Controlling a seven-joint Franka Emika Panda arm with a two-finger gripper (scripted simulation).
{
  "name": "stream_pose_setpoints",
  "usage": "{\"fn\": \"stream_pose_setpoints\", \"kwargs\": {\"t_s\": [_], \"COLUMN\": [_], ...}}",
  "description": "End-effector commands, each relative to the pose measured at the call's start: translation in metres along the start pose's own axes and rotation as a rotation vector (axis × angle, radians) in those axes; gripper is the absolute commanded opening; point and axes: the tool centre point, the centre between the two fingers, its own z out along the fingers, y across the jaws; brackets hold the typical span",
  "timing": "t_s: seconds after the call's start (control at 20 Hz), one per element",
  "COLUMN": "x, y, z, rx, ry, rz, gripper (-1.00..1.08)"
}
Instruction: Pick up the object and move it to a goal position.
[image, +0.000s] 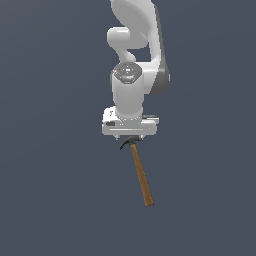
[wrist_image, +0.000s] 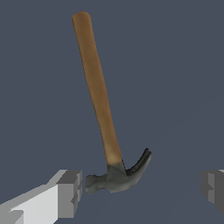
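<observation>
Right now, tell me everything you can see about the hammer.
The hammer is a claw hammer with a long, straight brown handle that looks wooden and a small dark grey metal head with a curved claw. It lies on the plain dark surface, its head between the open gripper fingers, neither finger touching it.

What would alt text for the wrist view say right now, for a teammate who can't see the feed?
A claw hammer lies on a plain dark grey surface, its dark metal head sitting between the two open fingertips of the gripper, nearer one finger and clear of the other. Its long brown wooden handle stretches away from the gripper.
</observation>
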Motion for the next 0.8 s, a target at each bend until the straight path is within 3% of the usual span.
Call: {"fn": "stream_pose_setpoints", "kwargs": {"t_s": [0.0, 0.75], "x": [0.0000, 0.0094], "y": [0.0000, -0.0024], "z": [0.0000, -0.0026], "rx": [0.000, -0.025], "ry": [0.000, 0.013], "rz": [0.000, -0.008], "gripper": [1.00, 1.00]}}
